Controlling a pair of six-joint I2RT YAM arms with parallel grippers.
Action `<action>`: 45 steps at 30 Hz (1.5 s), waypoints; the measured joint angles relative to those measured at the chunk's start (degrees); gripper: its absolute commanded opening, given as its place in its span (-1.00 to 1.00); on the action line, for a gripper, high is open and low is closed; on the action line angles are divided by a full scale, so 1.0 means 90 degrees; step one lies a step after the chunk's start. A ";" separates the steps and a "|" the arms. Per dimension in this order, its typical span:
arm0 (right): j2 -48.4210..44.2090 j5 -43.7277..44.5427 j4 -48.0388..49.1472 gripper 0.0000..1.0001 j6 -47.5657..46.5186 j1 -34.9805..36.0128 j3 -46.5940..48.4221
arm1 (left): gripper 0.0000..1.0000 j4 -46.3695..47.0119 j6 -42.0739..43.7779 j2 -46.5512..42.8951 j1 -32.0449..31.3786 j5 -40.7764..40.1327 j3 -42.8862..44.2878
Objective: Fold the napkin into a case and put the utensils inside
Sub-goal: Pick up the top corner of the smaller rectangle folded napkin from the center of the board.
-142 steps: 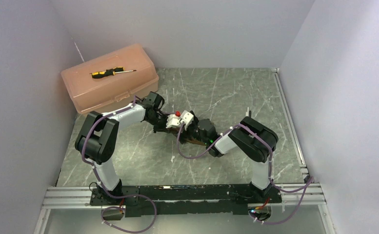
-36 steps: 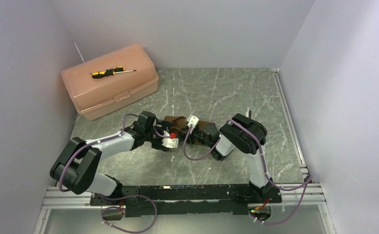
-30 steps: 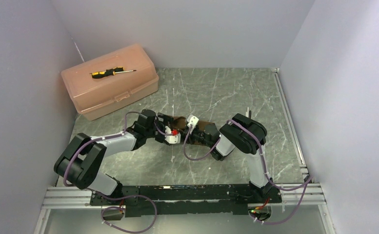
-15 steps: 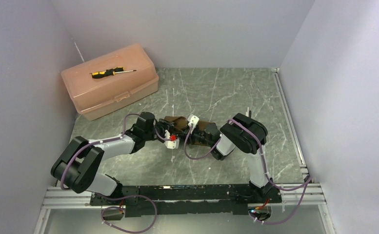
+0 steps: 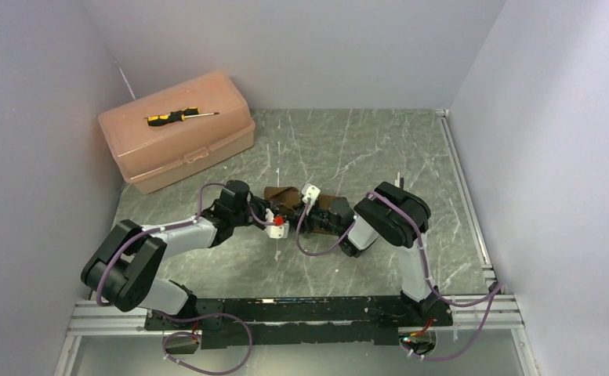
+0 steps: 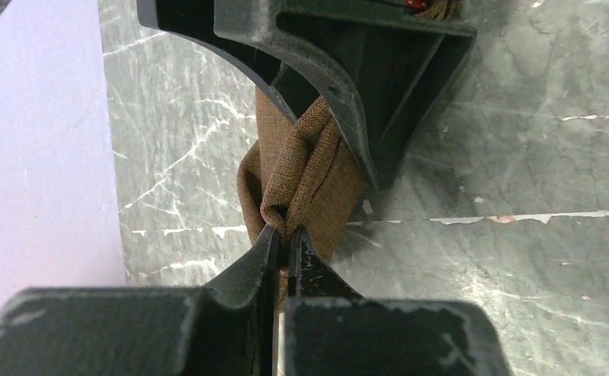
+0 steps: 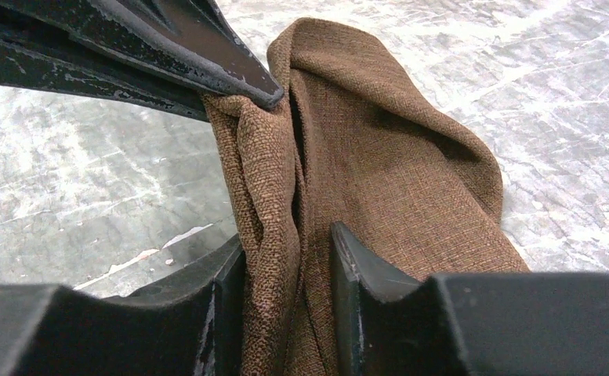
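Napkin cloth, plain dark brown, is caught between the two claws near the middle of the marbled grey table. In the left wrist view, the left gripper has its two black fingers pressed together on a raised fold of the fabric, the tips nipping a thin ridge with almost no gap between them. Just beyond those tips the cloth bunches into vertical pleats and runs up under the other claw, whose dark finger lies across the top of the bundle.

From the right wrist view, the right gripper stands partly spread, its fingers flanking a thick gathered pleat of the napkin; the cloth fills the gap and touches both inner faces. Ahead of these fingers the fabric rises in a rounded hump and falls away to the right onto the table, while the left claw's pointed finger meets the cloth at its upper left edge.

Seen from above, both claws converge on the brown bundle, left gripper coming from the left and right gripper from the right, close together. Well away to the far left of the claws sits a pink plastic box with a yellow-and-black-handled screwdriver on its lid.
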 measured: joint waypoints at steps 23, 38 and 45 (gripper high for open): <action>-0.0449 -0.0333 0.0097 0.26 0.0044 0.0124 -0.0095 | -0.95 -0.0576 -0.0529 0.0002 -0.0034 -0.0282 0.0109; -0.0192 -0.0165 0.0447 0.12 0.0046 0.0211 -0.0078 | -0.95 -0.0746 -0.0775 0.0061 -0.0041 -0.0355 0.0325; -0.0192 -0.0049 0.0529 -0.16 0.0049 0.0223 -0.0075 | -0.95 -0.0797 -0.0775 0.0061 -0.0041 -0.0355 0.0325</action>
